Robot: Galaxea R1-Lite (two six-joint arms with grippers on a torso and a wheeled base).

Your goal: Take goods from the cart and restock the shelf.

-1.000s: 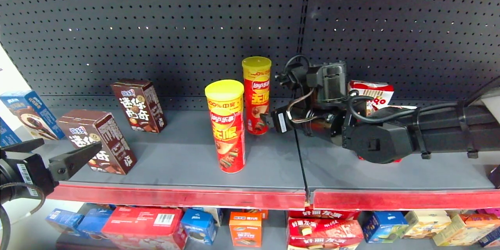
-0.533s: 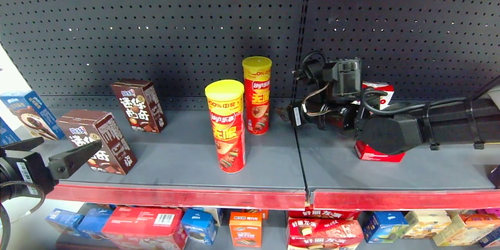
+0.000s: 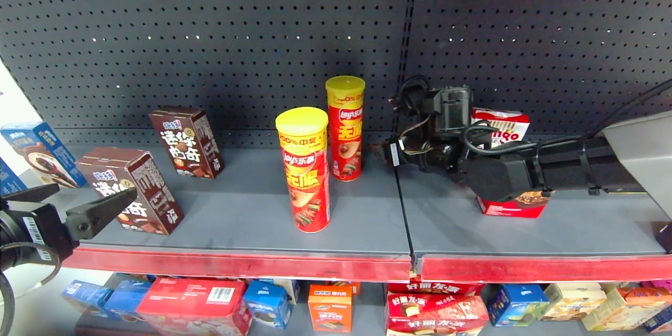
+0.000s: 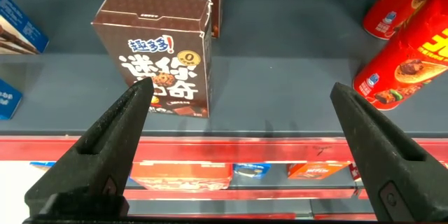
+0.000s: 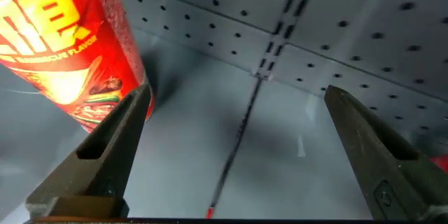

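Two red chip cans with yellow lids stand upright mid-shelf, the front can (image 3: 303, 168) nearer the edge and the back can (image 3: 345, 126) by the pegboard. My right gripper (image 3: 379, 149) hovers just right of the back can, open and holding nothing; in the right wrist view (image 5: 238, 94) the can (image 5: 70, 49) sits beside one finger (image 5: 119, 147). My left gripper (image 3: 94, 191) hangs open in front of the shelf's left end, facing a brown biscuit box (image 4: 157, 56); in the left wrist view (image 4: 241, 87) nothing lies between its fingers.
A second brown box (image 3: 186, 140) stands farther back, with blue boxes (image 3: 39, 152) at the far left. A red-and-white box (image 3: 501, 125) and a red box (image 3: 512, 205) sit behind and under my right arm. The grey shelf (image 3: 252, 215) has a red front lip, with stocked boxes on the shelf below.
My right arm has drawn back to the right, away from the back can, uncovering more of the red box beneath it. The left arm and the cans have not moved.
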